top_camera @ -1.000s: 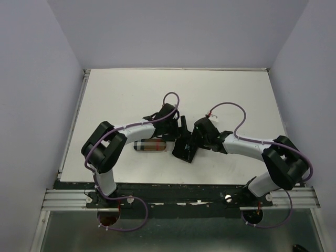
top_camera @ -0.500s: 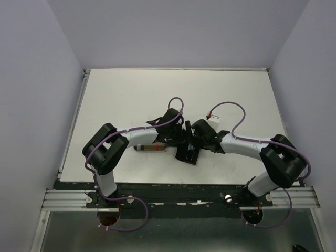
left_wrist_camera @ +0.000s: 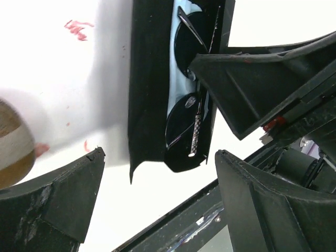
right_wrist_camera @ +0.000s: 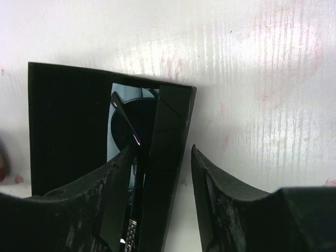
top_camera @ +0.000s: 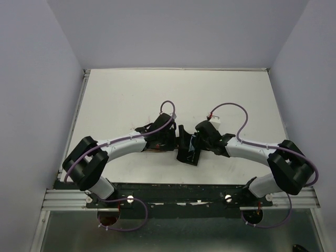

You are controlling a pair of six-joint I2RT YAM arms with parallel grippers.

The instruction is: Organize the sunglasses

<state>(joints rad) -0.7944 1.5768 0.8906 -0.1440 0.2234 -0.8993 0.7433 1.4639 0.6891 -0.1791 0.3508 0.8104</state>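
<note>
White tabletop (top_camera: 131, 94) under me, faint red smudges (left_wrist_camera: 77, 29) on it, pale lavender walls (top_camera: 31, 79) close on three sides, ribbed metal rail (top_camera: 63, 198) along my near edge, light soft and even

The left arm (top_camera: 123, 144) is folded low. From its base at 7 o'clock the upper link is leaned out toward 10 o'clock to a sharply bent left elbow (top_camera: 84, 167), and the forearm is stretched toward 2 o'clock, to the middle of the top view. The right arm (top_camera: 252, 148) is posed as a near mirror, with the right elbow (top_camera: 289, 167) pushed out at 4 o'clock and the forearm run toward 10 o'clock. The two wrists are set close together at the centre and faced toward each other. The left fingers (left_wrist_camera: 52, 210) are spread wide. The right fingers (right_wrist_camera: 79, 215) are held partly apart and pitched downward.
</note>
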